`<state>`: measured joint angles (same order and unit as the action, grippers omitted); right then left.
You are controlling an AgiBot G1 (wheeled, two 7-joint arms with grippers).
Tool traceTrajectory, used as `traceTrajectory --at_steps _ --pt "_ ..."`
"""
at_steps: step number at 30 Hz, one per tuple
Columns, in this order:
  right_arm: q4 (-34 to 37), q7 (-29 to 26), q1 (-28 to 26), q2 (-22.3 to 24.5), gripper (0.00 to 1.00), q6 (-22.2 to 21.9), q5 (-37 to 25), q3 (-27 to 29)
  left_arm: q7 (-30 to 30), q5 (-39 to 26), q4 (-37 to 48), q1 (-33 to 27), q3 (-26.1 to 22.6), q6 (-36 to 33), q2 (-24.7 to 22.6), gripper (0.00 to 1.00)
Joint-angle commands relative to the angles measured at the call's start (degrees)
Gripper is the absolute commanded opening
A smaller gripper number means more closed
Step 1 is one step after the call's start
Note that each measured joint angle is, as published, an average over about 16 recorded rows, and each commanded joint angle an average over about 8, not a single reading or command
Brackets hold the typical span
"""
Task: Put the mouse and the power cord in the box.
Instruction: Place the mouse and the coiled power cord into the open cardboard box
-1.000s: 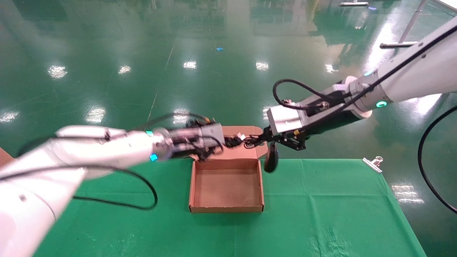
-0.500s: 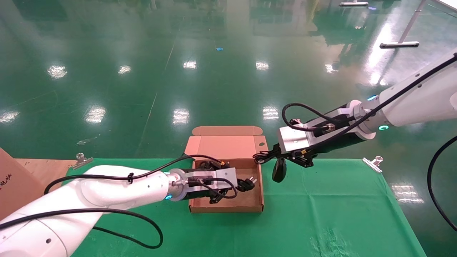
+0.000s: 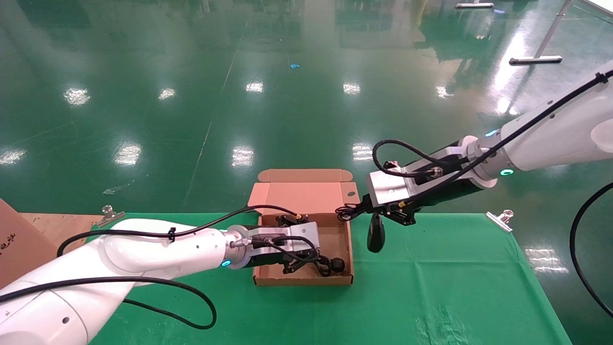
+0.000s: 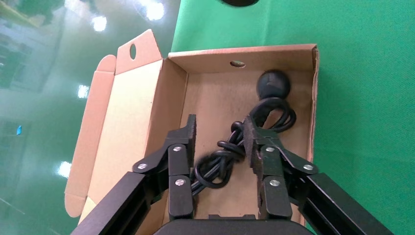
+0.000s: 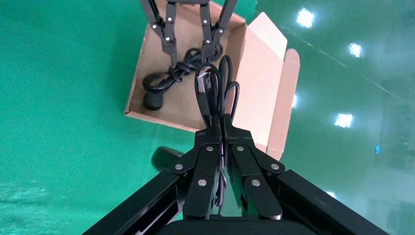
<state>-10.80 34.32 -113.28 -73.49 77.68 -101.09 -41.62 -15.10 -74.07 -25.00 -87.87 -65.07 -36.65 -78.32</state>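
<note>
The brown box (image 3: pixel 304 280) stands open on the green cloth, its lid (image 3: pixel 306 191) folded back. The power cord (image 3: pixel 330 266) lies on the box floor, plug toward the right wall. My left gripper (image 3: pixel 309 261) is down inside the box, open, and the cord (image 4: pixel 220 156) lies between its fingers with the plug (image 4: pixel 273 83) beyond them. My right gripper (image 3: pixel 354 211) hovers by the box's far right corner, shut on the mouse's thin coiled cable (image 5: pixel 215 83). The black mouse (image 3: pixel 376 234) hangs from it over the cloth, just outside the box; in the right wrist view the mouse (image 5: pixel 165 157) shows under the gripper (image 5: pixel 222 120).
Metal clips (image 3: pixel 500 218) (image 3: pixel 107 213) pin the cloth at the table's far edge on both sides. A cardboard piece (image 3: pixel 14 239) sits at the far left. Green cloth (image 3: pixel 431 287) stretches right of and in front of the box.
My left arm came down from above the lid into the box with the cord, which now lies on the floor between opened fingers. The right arm dropped slightly with the hanging mouse.
</note>
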Motion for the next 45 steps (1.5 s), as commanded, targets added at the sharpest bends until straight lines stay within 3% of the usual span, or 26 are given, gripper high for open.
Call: traceTrajectory --at_steps 1,11,15,23,32,38,45 --pt "0.3 0.1 -0.3 -0.2 0.0 0.2 0.0 0.0 -0.2 0.6 0.0 -0.1 -0.8 -0.3 0.0 1.0" --pt "-0.6 -1.1 -2.2 -2.8 0.0 0.9 -0.4 -0.5 -4.1 7.2 2.3 -0.6 1.1 3.6 1.5 1.0" --pt "-2.7 -2.3 -1.5 -3.8 0.0 0.5 -0.3 -1.0 -7.8 11.0 2.7 -0.9 3.1 -4.0 5.3 1.0" --pt "-11.7 -7.7 2.8 -4.7 0.0 -2.9 0.1 -4.4 -18.4 21.8 1.6 0.6 9.6 -26.7 17.5 1.0" --pt "-19.6 -13.4 7.4 -5.0 0.0 -10.1 1.8 -11.8 -27.7 28.5 6.3 2.2 13.6 -41.7 22.5 1.0" --pt "-21.0 -14.1 10.3 -5.0 0.0 -16.6 4.0 -16.9 -30.9 29.7 11.8 1.8 14.3 -45.2 21.4 1.0" --pt "-22.1 -13.6 14.6 -5.2 0.0 -29.0 6.3 -21.4 -32.9 29.7 15.9 0.9 14.3 -47.2 20.2 1.0"
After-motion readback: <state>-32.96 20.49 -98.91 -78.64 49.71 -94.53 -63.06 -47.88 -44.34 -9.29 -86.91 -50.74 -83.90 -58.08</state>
